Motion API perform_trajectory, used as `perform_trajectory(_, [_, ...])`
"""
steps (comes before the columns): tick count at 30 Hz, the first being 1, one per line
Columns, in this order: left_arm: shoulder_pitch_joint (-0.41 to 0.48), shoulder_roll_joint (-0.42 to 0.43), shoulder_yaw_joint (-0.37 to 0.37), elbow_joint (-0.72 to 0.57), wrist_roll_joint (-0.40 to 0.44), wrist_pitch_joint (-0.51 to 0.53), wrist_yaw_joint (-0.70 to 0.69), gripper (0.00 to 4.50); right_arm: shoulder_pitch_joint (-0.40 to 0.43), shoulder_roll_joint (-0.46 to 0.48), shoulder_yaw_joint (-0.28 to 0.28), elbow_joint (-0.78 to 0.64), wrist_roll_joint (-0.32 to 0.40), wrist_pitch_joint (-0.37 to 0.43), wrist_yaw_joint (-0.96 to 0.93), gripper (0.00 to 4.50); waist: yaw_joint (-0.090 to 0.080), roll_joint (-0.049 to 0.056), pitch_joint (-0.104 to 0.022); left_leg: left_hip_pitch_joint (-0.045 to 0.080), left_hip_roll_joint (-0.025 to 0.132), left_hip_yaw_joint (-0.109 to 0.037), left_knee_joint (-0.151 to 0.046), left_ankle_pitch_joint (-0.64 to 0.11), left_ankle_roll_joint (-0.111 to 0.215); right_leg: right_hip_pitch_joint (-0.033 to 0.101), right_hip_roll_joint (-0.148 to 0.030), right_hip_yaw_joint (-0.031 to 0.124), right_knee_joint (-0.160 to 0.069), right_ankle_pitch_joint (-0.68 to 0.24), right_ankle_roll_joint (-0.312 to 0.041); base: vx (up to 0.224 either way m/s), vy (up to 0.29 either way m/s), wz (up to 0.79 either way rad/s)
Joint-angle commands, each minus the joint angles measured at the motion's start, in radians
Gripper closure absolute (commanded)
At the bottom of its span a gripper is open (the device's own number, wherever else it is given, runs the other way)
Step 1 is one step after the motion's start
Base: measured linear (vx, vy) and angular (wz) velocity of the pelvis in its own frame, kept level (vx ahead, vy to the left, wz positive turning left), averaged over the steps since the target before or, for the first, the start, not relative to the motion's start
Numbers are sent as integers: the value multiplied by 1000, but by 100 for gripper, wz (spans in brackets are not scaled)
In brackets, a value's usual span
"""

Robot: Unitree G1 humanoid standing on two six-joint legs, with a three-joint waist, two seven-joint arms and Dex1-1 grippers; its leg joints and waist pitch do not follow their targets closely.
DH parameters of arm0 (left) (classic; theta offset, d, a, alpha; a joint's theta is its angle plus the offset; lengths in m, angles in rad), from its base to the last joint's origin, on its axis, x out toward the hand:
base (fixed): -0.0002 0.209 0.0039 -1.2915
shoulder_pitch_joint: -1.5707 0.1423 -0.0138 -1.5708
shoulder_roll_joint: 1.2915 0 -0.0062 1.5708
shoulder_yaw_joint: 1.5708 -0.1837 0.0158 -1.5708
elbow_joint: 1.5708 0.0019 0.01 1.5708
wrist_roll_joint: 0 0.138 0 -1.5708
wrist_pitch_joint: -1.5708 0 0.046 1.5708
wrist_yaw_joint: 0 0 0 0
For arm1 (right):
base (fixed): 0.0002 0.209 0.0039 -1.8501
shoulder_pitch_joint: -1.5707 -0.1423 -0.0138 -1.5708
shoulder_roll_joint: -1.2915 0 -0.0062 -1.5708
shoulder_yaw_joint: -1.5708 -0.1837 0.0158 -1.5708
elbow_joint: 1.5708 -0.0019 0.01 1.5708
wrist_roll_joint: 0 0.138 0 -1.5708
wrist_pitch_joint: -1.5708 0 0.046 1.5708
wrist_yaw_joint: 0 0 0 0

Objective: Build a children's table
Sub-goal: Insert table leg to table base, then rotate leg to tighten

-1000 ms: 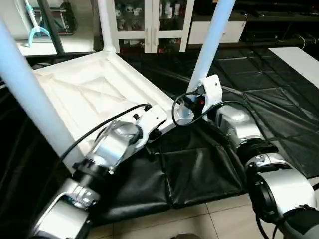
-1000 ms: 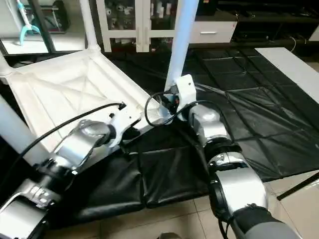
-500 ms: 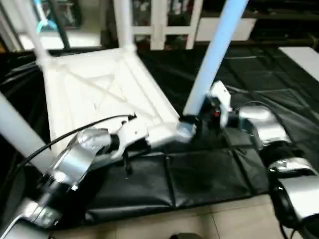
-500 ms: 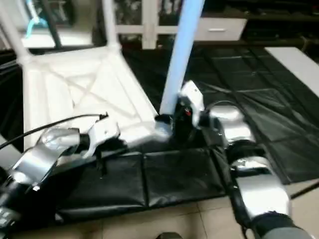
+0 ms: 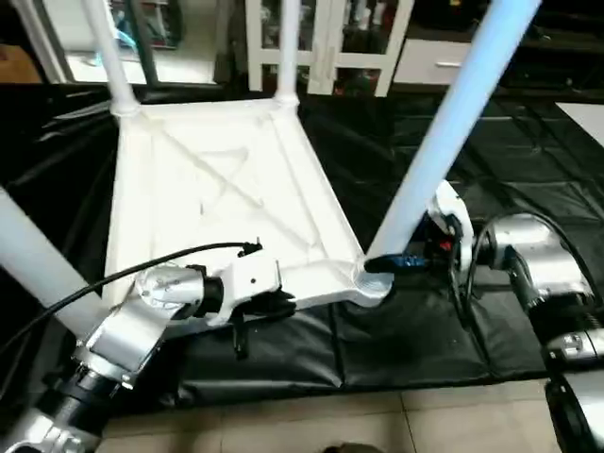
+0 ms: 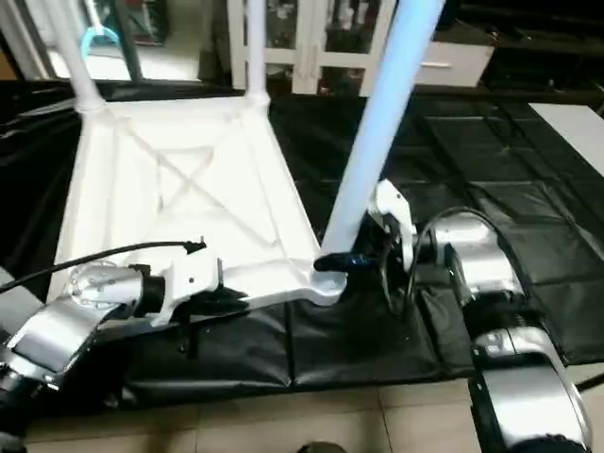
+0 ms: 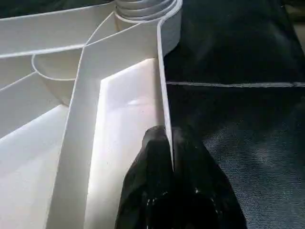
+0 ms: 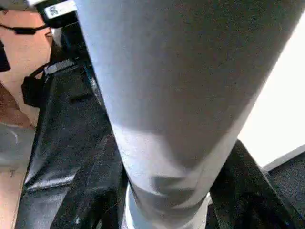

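Observation:
The children's table lies upside down on a black mat, its white ribbed underside [image 5: 212, 189] facing up. Legs stand in the two far sockets [image 5: 106, 57] [image 5: 288, 52]. Another leg [image 5: 33, 255] crosses the left edge. My left gripper [image 7: 167, 143] is shut on the thin near rim of the top [image 7: 162, 71], one black finger on each side of the wall. My right gripper [image 5: 394, 263] is shut on the base of the near right leg [image 5: 444, 142], just above its corner socket [image 5: 370, 286]. That leg [image 8: 181, 95] stands close before the right wrist camera.
The black mat [image 5: 406, 330] covers a work table under and around the children's table, with pale floor tiles [image 5: 377, 425] at its near edge. A white glass-door cabinet [image 5: 330, 38] stands behind. A white panel [image 5: 587, 113] lies at the far right.
The whole picture has swung and tilted with my head. Both grippers keep their holds on the rim and the leg. My right forearm now reaches in more from the side.

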Motion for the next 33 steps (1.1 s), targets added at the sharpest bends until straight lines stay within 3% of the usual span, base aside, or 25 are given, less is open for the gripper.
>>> perform_trajectory(1, [-25,-10,13,3,9,-42,33,450,45,-21,-29,4,22,54,-6,265,-4,12,-52,19,26,9,-69,-115,81,48,-49,27,-61,-17,-304,0,0,0])
perform_trajectory(6, [-26,-22,-1,6,15,-44,47,450,98,-18,-29,-58,37,72,-37,265,1,10,-56,19,22,13,-64,-57,104,51,-46,29,-53,71,-300,0,0,0])
perform_trajectory(10, [-32,-36,-9,18,30,-49,55,450,104,-5,-38,-37,30,96,-88,265,2,10,-55,19,23,15,-63,-54,115,49,-48,28,-54,66,-305,0,0,0])
perform_trajectory(12, [-41,-44,-9,28,40,-47,69,450,109,15,-57,-25,35,116,-136,265,1,8,-54,17,23,15,-64,-88,100,49,-49,29,-59,7,-296,0,0,0])
perform_trajectory(19, [-46,-48,-14,31,61,-15,82,450,150,65,-62,-31,30,160,-276,265,1,11,-52,18,22,15,-66,-124,69,46,-48,29,-64,-43,-276,0,0,0])
perform_trajectory(23, [-64,-80,-23,49,99,34,131,450,156,121,-61,2,-16,168,-428,265,-4,11,-40,22,19,10,-75,-259,-1,36,-47,30,-86,-274,-218,0,0,0])
perform_trajectory(27, [-125,-170,-43,100,129,132,211,450,113,207,-55,133,-97,132,-714,265,-19,20,-41,22,15,-1,-79,-321,-47,28,-47,26,-93,-379,-176,0,0,0])
perform_trajectory(30, [-125,-170,-43,100,129,132,211,450,113,207,-55,133,-97,132,-714,265,-28,16,-43,15,11,-7,-79,-349,-48,32,-49,22,-100,-429,-153,0,0,0])
perform_trajectory(33, [-125,-170,-43,100,129,132,211,450,113,207,-55,133,-97,132,-714,265,-33,16,-44,18,12,-9,-79,-361,-31,26,-44,23,-102,-387,-161,0,0,0])
